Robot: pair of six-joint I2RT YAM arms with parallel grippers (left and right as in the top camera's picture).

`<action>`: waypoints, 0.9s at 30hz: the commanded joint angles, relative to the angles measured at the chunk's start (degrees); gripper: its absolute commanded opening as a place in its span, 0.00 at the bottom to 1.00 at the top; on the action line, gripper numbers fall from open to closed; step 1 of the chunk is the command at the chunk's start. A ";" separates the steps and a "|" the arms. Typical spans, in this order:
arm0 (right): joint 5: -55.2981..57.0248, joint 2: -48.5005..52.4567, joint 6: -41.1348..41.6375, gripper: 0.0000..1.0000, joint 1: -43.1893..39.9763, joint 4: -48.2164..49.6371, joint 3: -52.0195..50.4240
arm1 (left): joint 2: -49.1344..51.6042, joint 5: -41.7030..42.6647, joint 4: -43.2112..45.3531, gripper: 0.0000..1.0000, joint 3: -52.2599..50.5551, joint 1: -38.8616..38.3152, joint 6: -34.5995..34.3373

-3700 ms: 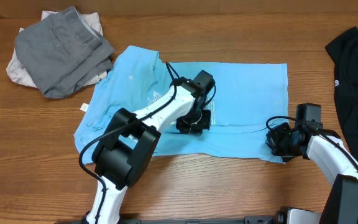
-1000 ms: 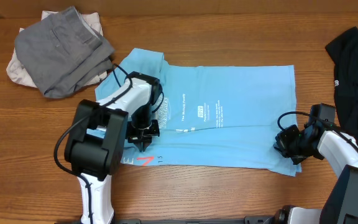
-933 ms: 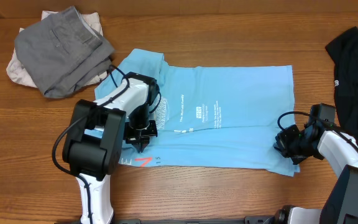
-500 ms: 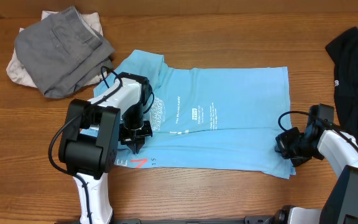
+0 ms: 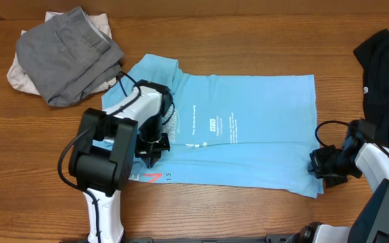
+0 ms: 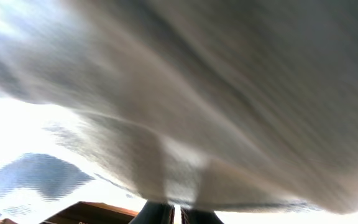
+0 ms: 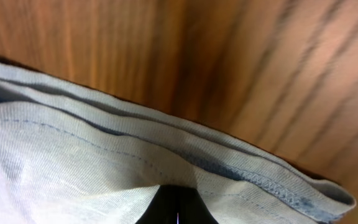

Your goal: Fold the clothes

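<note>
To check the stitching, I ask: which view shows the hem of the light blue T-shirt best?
Right wrist: the T-shirt's hem fills it, stitches sharp. Overhead shows it only as a thin edge; left wrist, only blurred cloth.

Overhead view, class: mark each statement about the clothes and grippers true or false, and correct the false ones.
1. The light blue T-shirt lies spread out with its print facing up. True.
2. The grey garment covers the T-shirt's print. False: it lies off to the left, on top of a cream garment.
3. The right gripper is at a hem corner of the T-shirt. True.
4. The black garment lies beside the left gripper. False: it lies at the far right, nearer the right gripper.
</note>
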 commanded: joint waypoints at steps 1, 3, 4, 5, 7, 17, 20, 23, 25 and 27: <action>4.81 0.33 0.13 0.04 -2.67 -0.52 0.28 | 1.31 2.89 3.43 0.09 -1.53 -3.48 0.44; 5.33 0.33 0.02 0.04 -3.76 -0.98 0.28 | 1.31 2.62 4.17 0.10 -1.53 -4.57 -0.02; 5.81 0.33 0.04 0.04 -4.31 -1.31 0.28 | 1.31 2.62 4.48 0.10 -1.53 -4.87 -0.04; 6.25 0.26 0.02 0.04 -5.01 -1.70 0.28 | 1.31 2.67 4.70 0.11 -1.53 -4.92 -0.02; 6.38 0.20 -0.09 0.04 -6.23 -2.27 0.28 | 1.31 2.67 4.72 0.11 -1.53 -4.87 0.02; 6.36 -5.16 -1.97 0.04 -9.55 -4.11 0.31 | -0.33 2.64 4.20 0.10 0.28 -4.52 0.33; 6.34 -8.92 -1.92 0.04 -9.60 -5.51 0.48 | -3.08 2.64 3.23 0.09 2.12 -4.55 0.31; 6.36 -13.99 -1.95 0.04 -9.60 -7.93 1.66 | -7.67 2.19 2.05 0.11 4.28 -4.52 0.74; 6.19 -17.22 -2.23 0.04 -9.60 -9.77 3.21 | -10.75 2.10 1.62 0.13 5.75 -4.50 0.98; 2.54 -20.35 -7.32 0.17 -9.60 -9.94 5.22 | -13.49 1.01 1.70 0.22 7.37 -4.31 0.96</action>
